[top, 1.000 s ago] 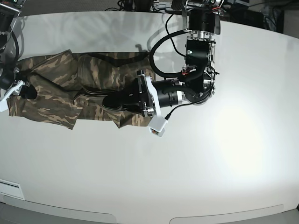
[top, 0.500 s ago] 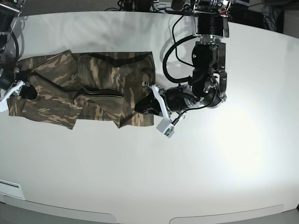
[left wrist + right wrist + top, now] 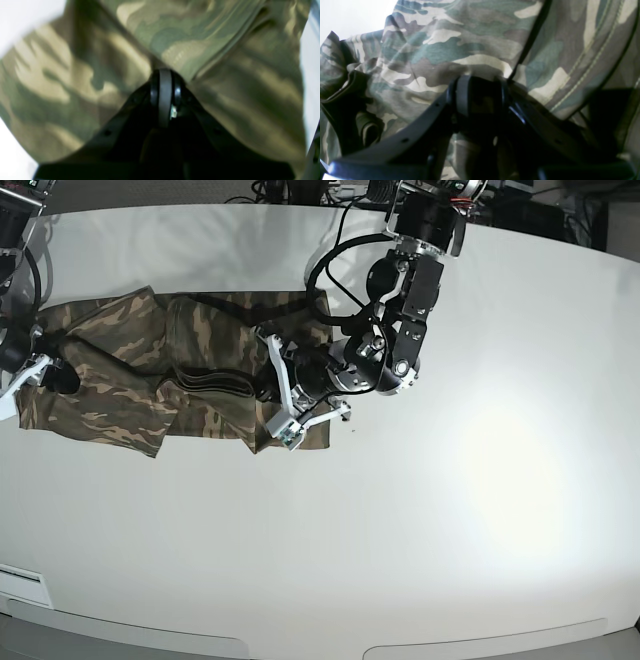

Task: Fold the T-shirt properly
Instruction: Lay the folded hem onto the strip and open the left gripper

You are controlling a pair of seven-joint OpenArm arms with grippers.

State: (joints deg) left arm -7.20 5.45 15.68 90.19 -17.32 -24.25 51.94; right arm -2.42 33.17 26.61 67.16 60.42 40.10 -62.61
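Camouflage cloth is covering the table's (image 3: 420, 510) upper-left area in the base view: the T-shirt (image 3: 130, 380) is lying flattened in a long band, running from about nine o'clock near the table's left edge toward the centre, with folded layers and a dark crease showing along its middle. White tabletop is surrounding it on every side that shows.

At the band's three o'clock end, the left gripper (image 3: 268, 385) is reaching in low over the cloth, its arm coming down from twelve o'clock. In the left wrist view, the left gripper's (image 3: 163, 75) two dark pads are pressing flat together with no gap, and camouflage fabric is bunching around the tip; whether any cloth is pinched between them is not clear, since that picture is blurred.

At the nine o'clock end, the right gripper (image 3: 50, 375) is hovering above the shirt's edge. In the right wrist view, the right gripper (image 3: 480, 85) is standing partly apart, with fabric lying below the fingertips and a stitched hem curving off toward two o'clock. Whether it is actually clamping the shirt I cannot tell, because the space between the fingers is dark and the cloth there is hard to make out.
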